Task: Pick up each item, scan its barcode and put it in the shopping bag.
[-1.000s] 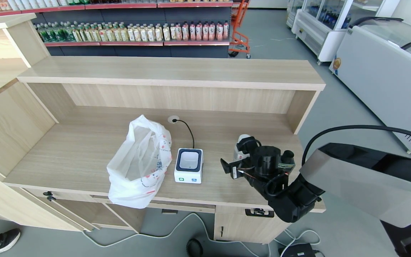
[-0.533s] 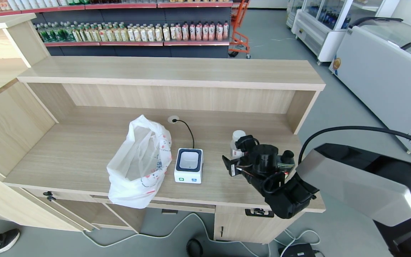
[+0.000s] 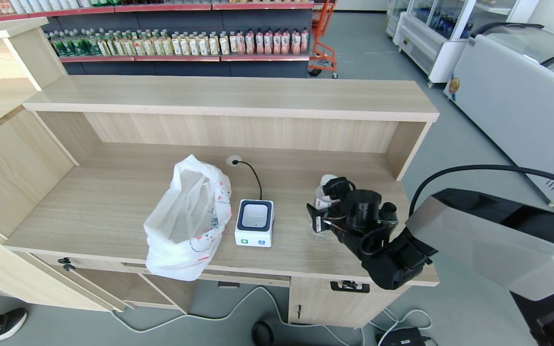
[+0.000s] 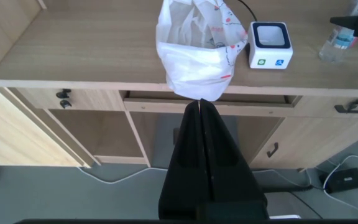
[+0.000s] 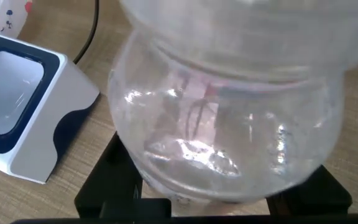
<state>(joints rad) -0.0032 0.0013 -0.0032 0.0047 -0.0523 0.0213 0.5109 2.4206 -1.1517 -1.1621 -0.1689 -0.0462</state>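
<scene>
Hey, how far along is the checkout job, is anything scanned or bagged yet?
Early on. Done: nothing visibly. The shopping bag stands open left of the scanner, and no item shows inside it. In hand: the right gripper is closed on the clear bottle, right of the scanner and not over its window. Left to do: scan that bottle, then put it into the bag.
</scene>
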